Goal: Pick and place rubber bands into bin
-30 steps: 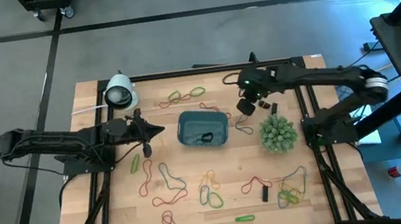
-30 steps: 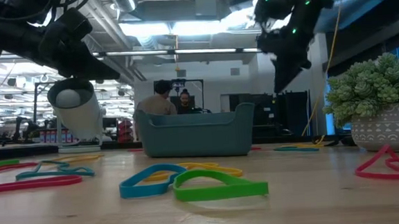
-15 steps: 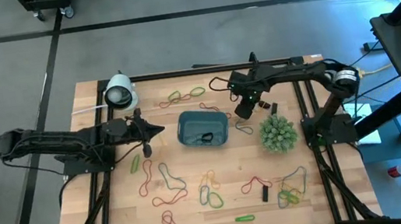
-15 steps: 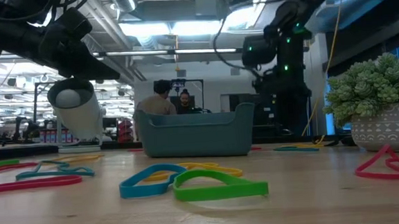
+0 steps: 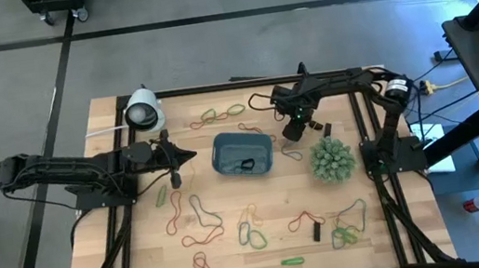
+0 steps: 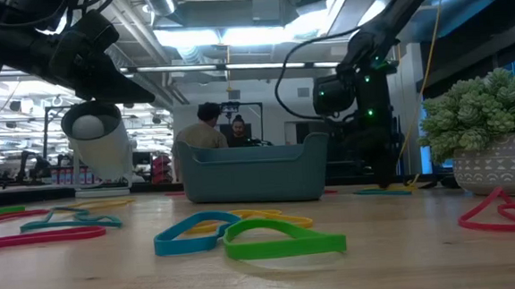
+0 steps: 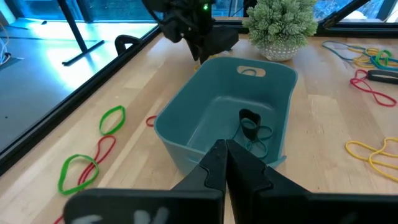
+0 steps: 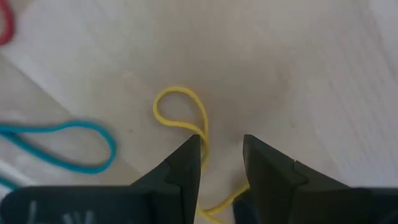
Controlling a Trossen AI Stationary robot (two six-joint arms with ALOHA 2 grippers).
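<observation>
teal bin (image 5: 242, 153) sits at frame center, bands (image 5: 251, 228) scattered around. right gripper (image 5: 293, 132), fingers parted, is low just right of it over a yellow band (image 8: 180, 115). left gripper (image 5: 188, 156) clenched, empty, left of bin.

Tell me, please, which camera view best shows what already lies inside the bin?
The left wrist view: it looks down into the bin at a dark rubber band on its floor. The high view shows the band only as a small dark mark. The low view sees just the bin's outer wall; the right wrist view misses the bin.

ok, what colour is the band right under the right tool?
Yellow. The rubber band runs between the open right tool fingers; clearest in the right wrist view.
</observation>
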